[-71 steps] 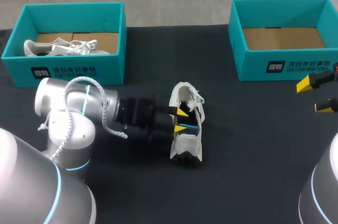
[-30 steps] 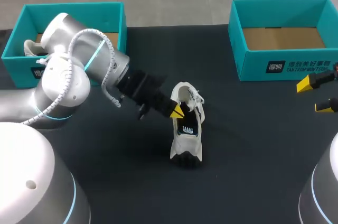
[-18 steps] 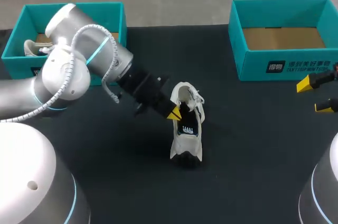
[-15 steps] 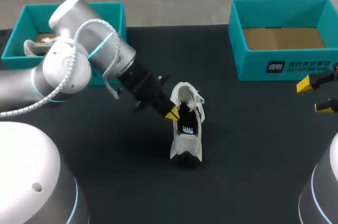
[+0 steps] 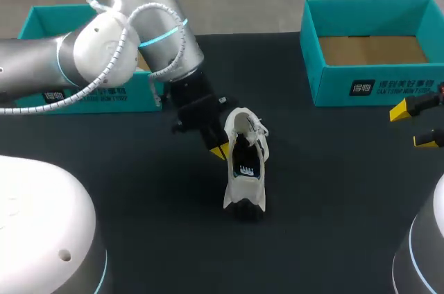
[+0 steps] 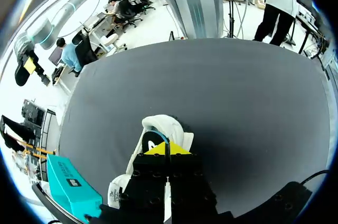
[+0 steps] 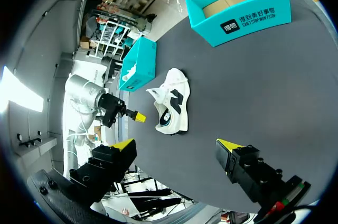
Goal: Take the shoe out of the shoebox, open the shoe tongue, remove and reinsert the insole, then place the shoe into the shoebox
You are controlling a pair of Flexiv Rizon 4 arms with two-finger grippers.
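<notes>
With my left hand [image 5: 220, 150] pinched together beside the light, floppy shoe [image 5: 244, 169], I judge its stiffer heel the best hold.

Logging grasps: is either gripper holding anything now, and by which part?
Nothing is held: left gripper shut, clear of the shoe; right gripper open, empty.

Robotics lab, robot arm [image 5: 118, 51] over black-clothed table [image 5: 333, 169]

Shoe [image 5: 239, 184] white, blk sole; insole [image 5: 245, 168] dark, poss. blue; right shoebox [image 5: 388, 86] teal, tan floor; table [image 5: 333, 204] blk.
</notes>
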